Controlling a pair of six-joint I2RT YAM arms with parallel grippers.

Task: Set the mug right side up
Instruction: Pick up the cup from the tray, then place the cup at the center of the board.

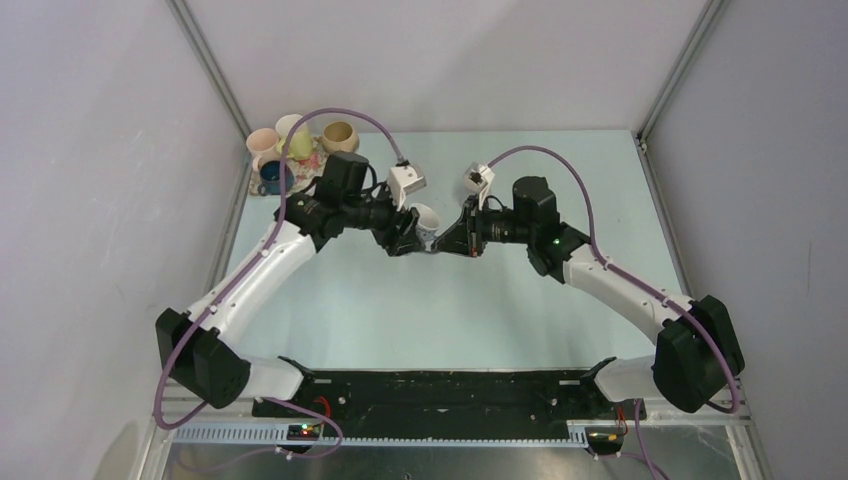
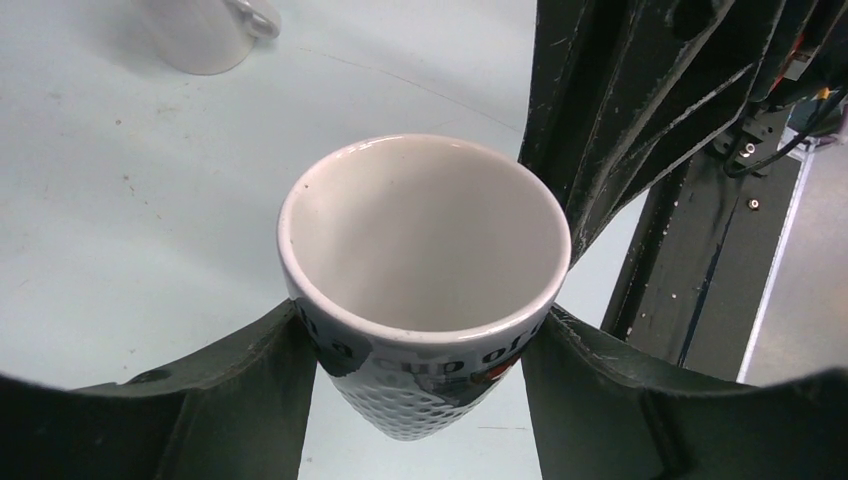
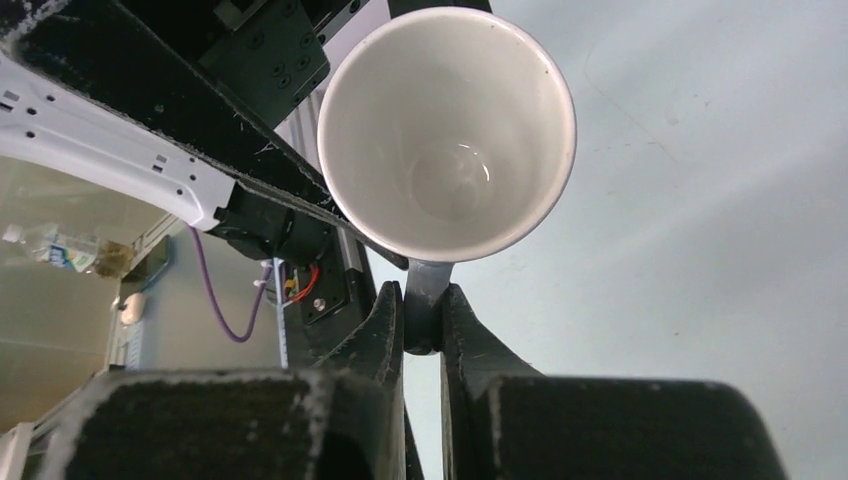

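The white mug [image 1: 426, 217] with printed lettering and a dimpled base is held between both arms above the table's middle, its mouth facing up. In the left wrist view my left gripper [image 2: 420, 345] is opening around the mug [image 2: 425, 250], one finger on each side of its body just under the rim. In the right wrist view my right gripper [image 3: 424, 318] is shut on the mug's handle [image 3: 424, 290], with the mug's open mouth [image 3: 447, 130] above the fingers. Both grippers meet at the mug in the top view, the left gripper [image 1: 408, 236] and the right gripper [image 1: 447, 238].
Several mugs [image 1: 290, 150] stand on a patterned mat in the back left corner. A white mug [image 2: 205, 30] shows at the top of the left wrist view. Grey walls close in the pale table [image 1: 440, 310] on three sides.
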